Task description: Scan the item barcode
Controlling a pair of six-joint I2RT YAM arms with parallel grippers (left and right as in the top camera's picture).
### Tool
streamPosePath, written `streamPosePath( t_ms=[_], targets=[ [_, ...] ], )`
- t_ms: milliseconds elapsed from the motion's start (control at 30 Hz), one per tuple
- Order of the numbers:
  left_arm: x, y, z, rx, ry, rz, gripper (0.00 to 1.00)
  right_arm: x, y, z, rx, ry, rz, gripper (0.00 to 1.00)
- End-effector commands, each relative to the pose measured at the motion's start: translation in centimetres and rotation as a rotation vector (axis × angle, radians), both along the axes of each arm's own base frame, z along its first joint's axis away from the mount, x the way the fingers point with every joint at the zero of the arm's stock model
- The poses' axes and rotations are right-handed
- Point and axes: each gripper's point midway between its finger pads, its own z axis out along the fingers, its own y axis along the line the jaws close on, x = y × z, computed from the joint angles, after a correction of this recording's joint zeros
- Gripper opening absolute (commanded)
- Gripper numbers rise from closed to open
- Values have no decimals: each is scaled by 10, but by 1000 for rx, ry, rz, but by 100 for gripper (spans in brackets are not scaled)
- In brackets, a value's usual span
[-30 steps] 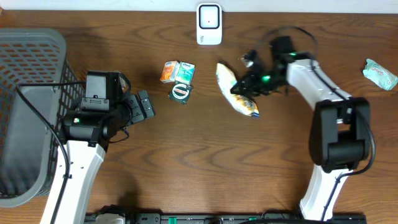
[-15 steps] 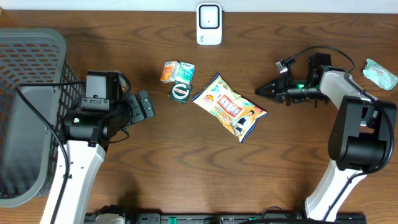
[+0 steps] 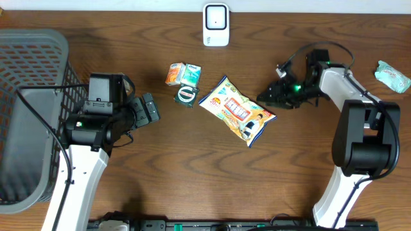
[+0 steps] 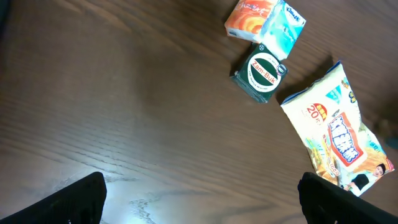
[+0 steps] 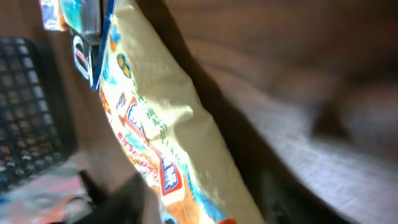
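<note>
The item, a yellow snack bag, lies flat, printed face up, in the middle of the table. It also shows in the left wrist view. A white scanner stands at the back edge. My right gripper is low at the bag's right edge with its fingers apart. In the right wrist view the bag fills the space in front of the right gripper; I cannot tell whether they touch. My left gripper hovers wide open and empty left of the bag, and in its own view the left gripper is over bare wood.
A grey basket fills the left side. An orange pack, a teal tissue pack and a green box lie just left of the bag. A teal packet lies at the far right.
A second ago the right gripper held the bag on edge; it dropped the bag flat and drew back right, shut. Now it has come back to the bag's edge and opened. The left arm stayed still.
</note>
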Motion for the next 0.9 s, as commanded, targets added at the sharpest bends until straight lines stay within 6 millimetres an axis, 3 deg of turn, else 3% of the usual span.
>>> streamPosePath(
  t_ms=[0, 100, 333, 467, 600, 700, 767, 867],
  targets=[
    [2, 4, 2, 12, -6, 10, 98, 22, -3, 11, -68, -103, 19, 75],
    [2, 4, 2, 12, -6, 10, 98, 27, 3, 12, -72, -159, 54, 87],
    [2, 4, 2, 12, -6, 10, 98, 13, 19, -8, -179, -137, 123, 94],
    [2, 4, 2, 12, -6, 10, 98, -5, 41, -19, -195, -114, 189, 95],
    [2, 4, 2, 12, -6, 10, 98, -18, 49, -30, -260, -95, 234, 91],
    [2, 4, 2, 12, -6, 10, 97, -27, 49, -41, -330, -84, 264, 85],
    [2, 4, 2, 12, -6, 10, 98, -34, 51, -46, -340, -73, 279, 75],
    [2, 4, 2, 12, -6, 10, 98, -43, 54, -50, -340, -54, 294, 40]
  ],
)
